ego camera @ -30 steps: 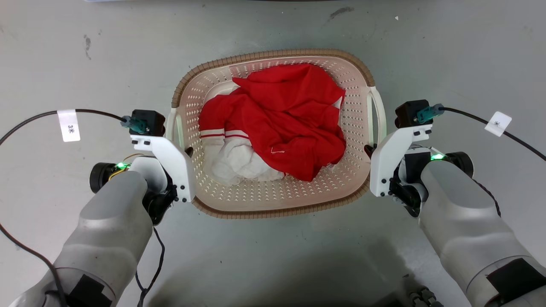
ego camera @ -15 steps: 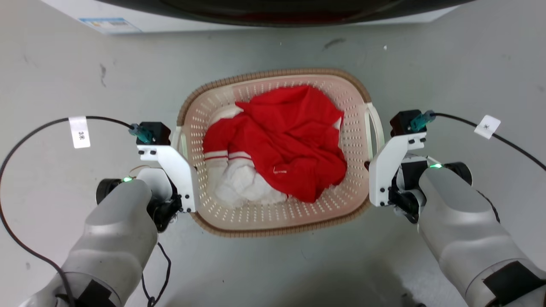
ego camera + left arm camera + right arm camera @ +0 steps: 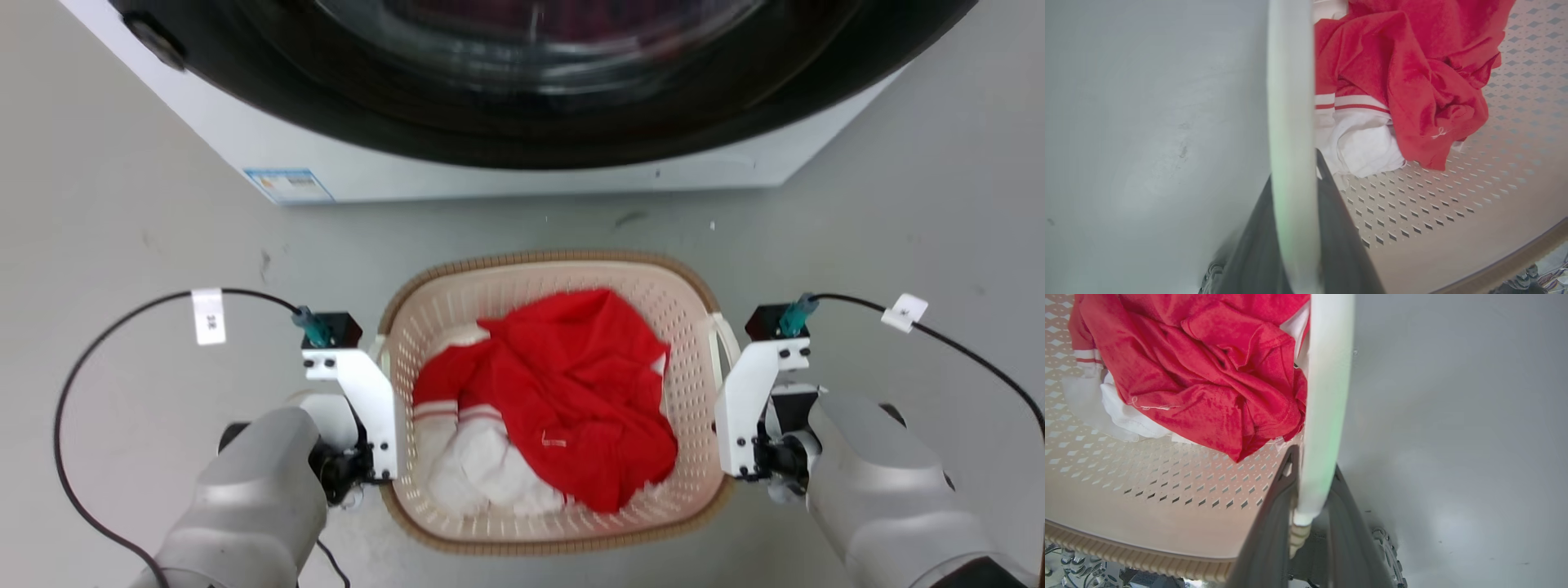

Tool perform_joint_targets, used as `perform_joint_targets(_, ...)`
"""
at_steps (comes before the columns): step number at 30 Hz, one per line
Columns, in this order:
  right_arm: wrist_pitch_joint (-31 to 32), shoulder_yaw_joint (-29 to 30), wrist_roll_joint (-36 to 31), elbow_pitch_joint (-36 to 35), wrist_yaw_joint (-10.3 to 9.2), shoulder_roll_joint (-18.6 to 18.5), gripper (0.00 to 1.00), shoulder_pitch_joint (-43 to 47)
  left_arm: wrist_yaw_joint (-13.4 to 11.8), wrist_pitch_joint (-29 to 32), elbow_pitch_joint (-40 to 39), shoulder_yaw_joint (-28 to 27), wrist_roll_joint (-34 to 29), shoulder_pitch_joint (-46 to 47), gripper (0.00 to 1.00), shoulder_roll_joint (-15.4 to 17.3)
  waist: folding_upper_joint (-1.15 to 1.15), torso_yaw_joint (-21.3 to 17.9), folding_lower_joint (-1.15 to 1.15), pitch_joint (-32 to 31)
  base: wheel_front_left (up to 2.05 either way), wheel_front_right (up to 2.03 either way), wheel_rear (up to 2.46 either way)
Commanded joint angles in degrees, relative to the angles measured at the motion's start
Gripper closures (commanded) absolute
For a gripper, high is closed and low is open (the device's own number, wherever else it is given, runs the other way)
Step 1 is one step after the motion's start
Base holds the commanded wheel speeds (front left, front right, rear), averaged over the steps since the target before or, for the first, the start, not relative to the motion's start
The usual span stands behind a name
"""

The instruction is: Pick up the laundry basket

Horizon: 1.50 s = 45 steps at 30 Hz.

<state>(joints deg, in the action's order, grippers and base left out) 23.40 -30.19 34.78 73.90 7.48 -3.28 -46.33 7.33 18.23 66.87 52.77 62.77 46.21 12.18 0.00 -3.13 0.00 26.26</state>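
Head view — laundry basket (image 3: 539, 282), open side up, long axis left-right.

You get three marked items in the head view, and almost nothing on them reads. At centre left of the frame, a white tag (image 3: 208, 316) hangs on a black cable (image 3: 253, 292). It carries a short dark mark, too small to make out. At centre right, a second white tag (image 3: 904, 312) sits on the other black cable (image 3: 849, 297) with one tiny dark mark, also illegible. At upper left, a blue-edged sticker (image 3: 288, 185) on the white washing machine (image 3: 490, 175) bears print too blurred to read.
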Motion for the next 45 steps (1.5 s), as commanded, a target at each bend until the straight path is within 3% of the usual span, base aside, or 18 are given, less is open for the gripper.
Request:
perform_joint_targets(1,1.57,0.33,0.29,-0.21,0.02,0.32,1.0,1.25,0.27,1.35,-0.42,0.5,0.54,-1.01,1.0,-0.84,0.0,0.5,0.0,-4.05,0.0,0.0,0.0)
perform_joint_targets(30,20.72,5.89,-1.79,-0.18,0.02,-0.89,1.0,7.98,0.27,13.66,1.14,3.5,7.33,-7.4,1.0,-1.4,0.0,0.95,0.0,-23.88,0.0,0.0,0.0)
perform_joint_targets(45,25.52,9.78,-4.97,-0.15,0.01,-0.62,1.0,9.46,0.24,15.16,2.34,3.95,9.02,-9.0,1.0,-1.7,0.0,1.04,0.0,-29.31,0.0,0.0,0.0)
